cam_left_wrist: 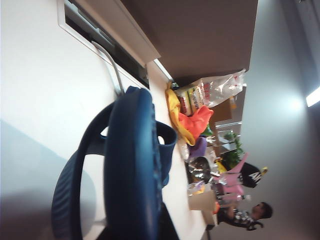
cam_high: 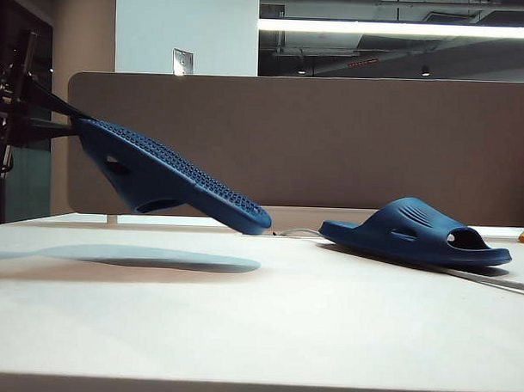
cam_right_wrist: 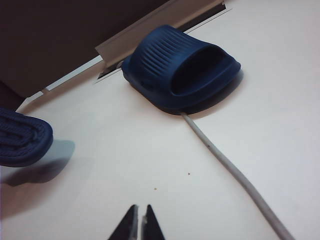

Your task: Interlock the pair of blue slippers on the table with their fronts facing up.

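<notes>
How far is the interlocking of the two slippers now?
Done: the left end effector has lifted one slipper off the table, sole up. In hand: it hangs tilted. Left: joining it with the other slipper, which lies flat. The right end effector is shut and empty.

My left claw comes in from nine o'clock and holds one blue slipper by its end, clear of the table. The slipper tilts, dotted sole up, its free end dipping toward the centre, and its shadow lies on the table below. The other slipper rests flat at three o'clock, strap up, well apart. A grey cable runs beneath it. A brown partition stands behind. My right claw is out of sight.
</notes>
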Robot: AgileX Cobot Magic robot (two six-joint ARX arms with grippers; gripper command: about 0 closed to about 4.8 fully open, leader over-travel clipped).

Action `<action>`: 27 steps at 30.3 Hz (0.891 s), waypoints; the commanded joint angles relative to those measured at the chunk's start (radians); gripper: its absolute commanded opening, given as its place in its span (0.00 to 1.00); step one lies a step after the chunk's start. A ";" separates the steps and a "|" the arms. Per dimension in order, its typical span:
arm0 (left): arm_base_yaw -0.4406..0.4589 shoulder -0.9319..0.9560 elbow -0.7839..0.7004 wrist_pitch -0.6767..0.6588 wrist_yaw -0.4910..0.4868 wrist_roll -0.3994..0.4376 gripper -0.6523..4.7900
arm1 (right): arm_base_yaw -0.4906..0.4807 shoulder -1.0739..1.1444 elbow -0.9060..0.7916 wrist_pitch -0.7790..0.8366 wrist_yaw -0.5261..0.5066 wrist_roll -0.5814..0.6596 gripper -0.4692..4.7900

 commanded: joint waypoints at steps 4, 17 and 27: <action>-0.002 -0.003 0.002 0.019 0.031 -0.062 0.11 | 0.001 0.035 0.165 -0.090 0.163 -0.051 0.13; -0.046 -0.004 0.002 0.014 0.049 -0.070 0.11 | 0.000 0.695 0.362 0.166 -0.075 0.356 0.50; -0.066 -0.003 0.002 -0.021 0.046 -0.055 0.11 | 0.002 1.061 0.481 0.447 -0.286 0.320 0.50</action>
